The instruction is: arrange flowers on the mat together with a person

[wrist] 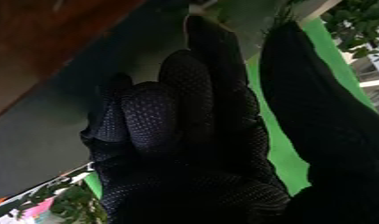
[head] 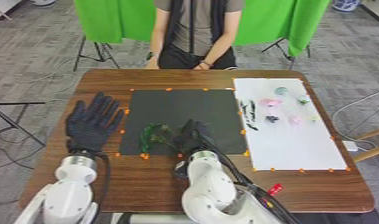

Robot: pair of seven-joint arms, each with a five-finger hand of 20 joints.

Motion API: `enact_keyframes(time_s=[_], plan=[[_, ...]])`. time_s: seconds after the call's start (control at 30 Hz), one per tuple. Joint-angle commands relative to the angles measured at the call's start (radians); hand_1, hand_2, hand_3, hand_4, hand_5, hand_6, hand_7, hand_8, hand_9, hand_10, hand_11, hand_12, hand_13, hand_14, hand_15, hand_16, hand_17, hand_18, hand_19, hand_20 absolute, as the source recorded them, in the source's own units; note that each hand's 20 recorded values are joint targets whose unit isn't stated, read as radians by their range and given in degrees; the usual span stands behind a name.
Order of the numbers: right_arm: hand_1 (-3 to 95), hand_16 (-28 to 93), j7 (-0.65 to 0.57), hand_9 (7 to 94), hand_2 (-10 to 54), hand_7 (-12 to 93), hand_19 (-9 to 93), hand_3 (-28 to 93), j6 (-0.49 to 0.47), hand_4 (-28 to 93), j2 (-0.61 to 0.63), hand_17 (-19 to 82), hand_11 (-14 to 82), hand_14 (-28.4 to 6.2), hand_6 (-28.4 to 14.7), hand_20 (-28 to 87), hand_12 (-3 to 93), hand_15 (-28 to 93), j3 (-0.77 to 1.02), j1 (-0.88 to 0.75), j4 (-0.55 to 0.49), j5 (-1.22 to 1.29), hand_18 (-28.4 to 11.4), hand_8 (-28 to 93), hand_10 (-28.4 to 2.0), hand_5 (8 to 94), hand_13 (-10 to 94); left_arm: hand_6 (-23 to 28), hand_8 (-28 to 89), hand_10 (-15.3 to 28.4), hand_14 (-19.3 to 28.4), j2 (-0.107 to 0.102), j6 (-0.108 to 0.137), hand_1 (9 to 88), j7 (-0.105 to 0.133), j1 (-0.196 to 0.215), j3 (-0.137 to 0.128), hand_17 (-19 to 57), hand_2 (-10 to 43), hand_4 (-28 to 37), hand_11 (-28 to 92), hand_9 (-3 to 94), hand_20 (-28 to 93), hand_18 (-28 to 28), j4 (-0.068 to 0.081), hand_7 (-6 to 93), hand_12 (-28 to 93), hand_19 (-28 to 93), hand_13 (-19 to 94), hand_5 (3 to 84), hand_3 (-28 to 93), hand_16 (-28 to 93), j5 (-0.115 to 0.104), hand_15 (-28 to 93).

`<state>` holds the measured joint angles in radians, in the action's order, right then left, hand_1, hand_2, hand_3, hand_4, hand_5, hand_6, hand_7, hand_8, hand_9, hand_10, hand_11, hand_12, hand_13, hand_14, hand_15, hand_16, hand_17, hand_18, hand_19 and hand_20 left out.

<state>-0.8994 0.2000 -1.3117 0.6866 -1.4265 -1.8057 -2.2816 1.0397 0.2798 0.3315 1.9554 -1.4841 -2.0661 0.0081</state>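
Observation:
In the head view, my left hand [head: 94, 125] is held open above the table, left of the dark mat [head: 172, 105]. My right hand [head: 193, 137] is over the mat's near middle, close beside green sprigs [head: 148, 136]. In the right wrist view, my right hand [wrist: 190, 115] has its thumb apart from a raised finger, the other fingers loosely bent. Blurred greenery [wrist: 287, 14] is by the thumb's tip; no held stem can be made out. Pink flowers [head: 271, 102] and dark green leaves [head: 249, 114] lie on the white sheet [head: 296, 150].
Orange tape marks edge the mat and sheet on the brown wooden table [head: 105, 82]. A small red item [head: 275, 189] hangs on my right arm's cables. Across the table a person sits before a green backdrop [head: 283, 20], hands low by the far edge.

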Motion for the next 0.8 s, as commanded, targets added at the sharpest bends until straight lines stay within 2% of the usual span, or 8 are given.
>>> enact_keyframes(time_s=[0.03,0.27,0.33,0.37,0.43,0.6,0.67,0.8], plan=[[42.8,33,0.018,65.1,-9.5,36,86,72,0.006,-23,0.052,29,57.0,-21.8,-5.9,42,36.8,81,-0.008,0.021,-0.061,0.019,-28.4,11,-20.6,70.6,57,8.8,-11,14.3,15.9,0.018,0.006,29.3,0.022,0.063,-0.028,-6.1,14.2,-28.3,21,40.8,10,15.6,-0.013,15.2,8,41,32,46.1,74,-7,-0.004,33],[37.5,33,0.023,64.8,-9.1,31,86,75,-0.048,-22,0.131,29,55.4,-22.4,-6.2,44,35.3,81,0.012,0.006,-0.118,0.037,-28.4,-1,-21.2,71.6,56,8.9,-11,14.2,15.8,0.034,0.002,29.7,0.032,0.092,-0.057,-6.2,13.7,-28.3,21,40.8,10,15.6,-0.023,15.1,8,41,32,46.1,74,-7,-0.003,33],[35.7,33,0.037,64.9,-5.4,31,86,76,-0.070,-21,0.140,29,54.9,-22.4,-6.2,44,35.1,81,0.034,-0.008,-0.133,0.112,-28.4,-3,-21.4,72.4,56,8.9,-11,14.2,15.7,0.021,0.007,29.8,0.037,0.111,-0.073,-6.2,13.7,-28.3,21,40.8,10,15.7,-0.030,15.2,8,41,32,46.1,74,-7,0.005,33],[33.5,33,0.013,64.9,-0.5,31,87,77,-0.101,-20,0.135,29,54.6,-22.5,-6.2,44,35.0,81,0.044,-0.013,-0.146,0.162,-28.4,-8,-21.4,73.0,56,8.9,-11,14.2,15.7,0.018,0.015,29.8,0.041,0.121,-0.082,-6.2,13.7,-28.3,21,40.8,10,15.6,-0.034,15.2,8,41,32,46.2,74,-7,0.013,33],[30.2,33,0.019,65.1,5.6,28,87,76,-0.129,-20,0.142,29,51.5,-23.2,-7.1,44,33.8,80,0.044,-0.025,-0.152,0.142,-28.4,-11,-22.2,73.2,55,8.9,-11,14.2,15.7,0.022,0.022,29.8,0.038,0.125,-0.093,-6.2,13.8,-28.3,21,40.8,10,15.6,-0.031,15.1,8,41,32,46.2,74,-7,0.023,33],[28.0,33,0.012,65.7,8.8,26,87,76,-0.156,-20,0.157,29,49.5,-23.7,-7.5,44,32.8,80,0.037,-0.031,-0.165,0.151,-28.4,-10,-22.6,73.5,55,8.8,-11,14.3,15.8,0.018,0.011,29.7,0.042,0.140,-0.111,-6.2,14.0,-28.3,21,40.7,10,15.6,-0.035,15.1,8,41,32,46.1,74,-7,0.036,34],[27.9,33,0.019,66.4,9.8,27,87,75,-0.162,-20,0.151,28,49.2,-23.6,-7.5,44,32.6,80,0.035,-0.037,-0.169,0.159,-28.4,-10,-22.8,74.4,55,8.8,-11,14.3,15.9,0.021,0.012,29.6,0.043,0.140,-0.112,-6.2,14.2,-28.3,21,40.7,10,15.5,-0.035,15.1,8,41,32,46.0,74,-7,0.023,34],[27.8,33,0.049,67.1,10.7,26,86,75,-0.179,-19,0.131,28,48.6,-23.7,-7.5,44,32.6,80,0.024,-0.047,-0.169,0.147,-28.4,-10,-22.8,75.1,55,8.9,-11,14.2,16.0,0.024,0.013,29.5,0.027,0.132,-0.098,-6.2,14.3,-28.3,21,40.7,10,15.6,-0.030,14.9,8,41,31,46.1,74,-8,0.021,34]])
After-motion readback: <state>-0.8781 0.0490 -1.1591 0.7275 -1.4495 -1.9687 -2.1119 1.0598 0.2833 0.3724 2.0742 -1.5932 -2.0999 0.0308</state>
